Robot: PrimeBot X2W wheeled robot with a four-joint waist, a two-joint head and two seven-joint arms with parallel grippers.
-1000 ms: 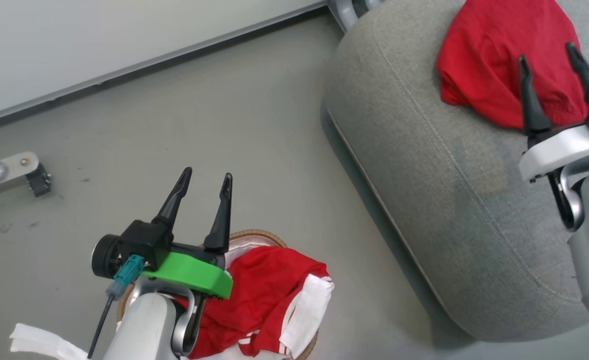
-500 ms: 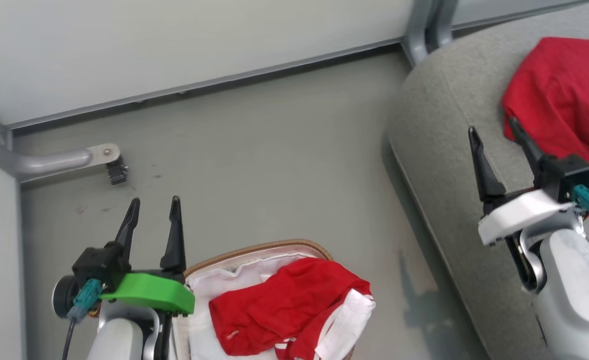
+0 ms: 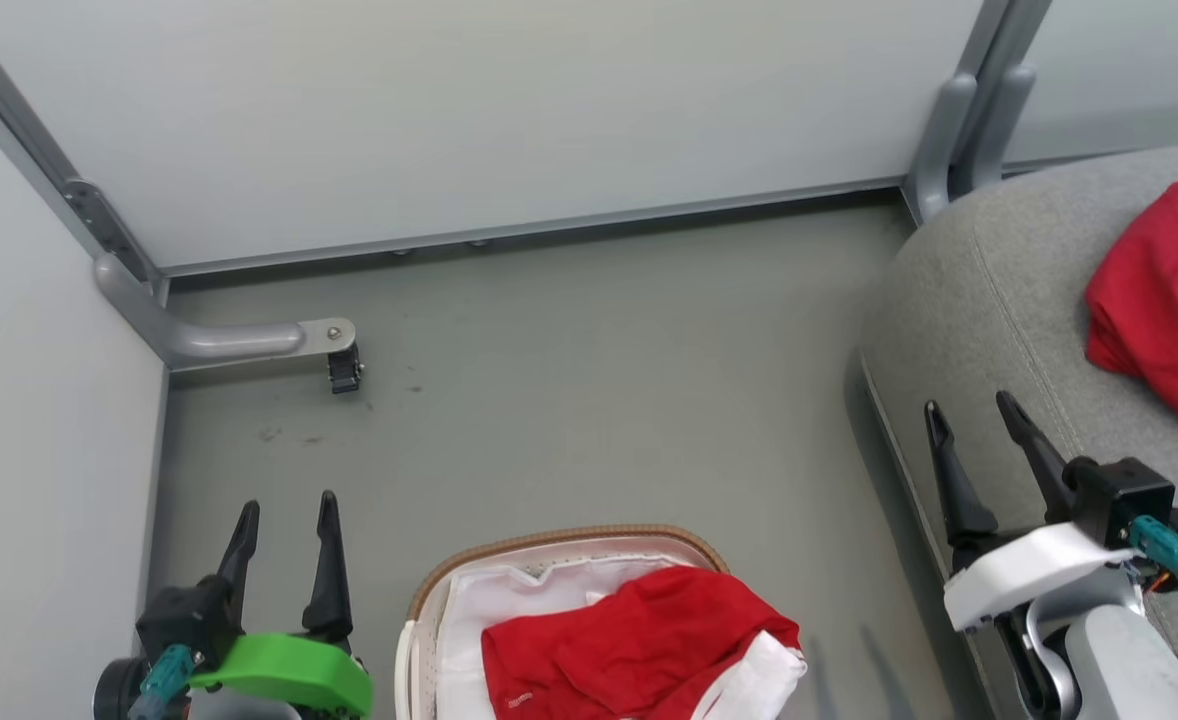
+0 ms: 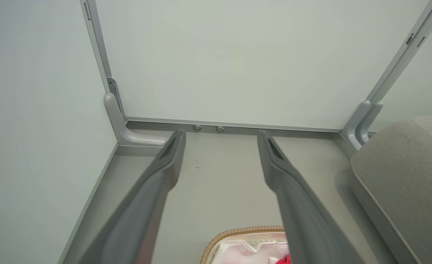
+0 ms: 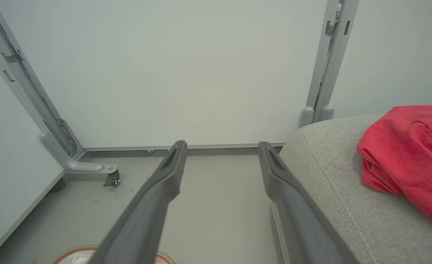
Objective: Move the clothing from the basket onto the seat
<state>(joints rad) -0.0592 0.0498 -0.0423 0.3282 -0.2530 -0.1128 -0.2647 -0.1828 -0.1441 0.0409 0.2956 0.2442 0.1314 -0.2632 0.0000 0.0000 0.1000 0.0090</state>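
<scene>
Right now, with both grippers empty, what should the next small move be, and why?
Probably swing the open left gripper right and down over the white-trimmed red garment in the basket. It is the nearer gripper, just left of the basket, and the plain red garment already lies on the seat, so this one is left.

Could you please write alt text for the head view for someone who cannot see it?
A red garment with white trim lies in the white basket at bottom centre, and a plain red garment rests on the grey seat at right. The left gripper and right gripper sit open and empty at the lower corners.
</scene>
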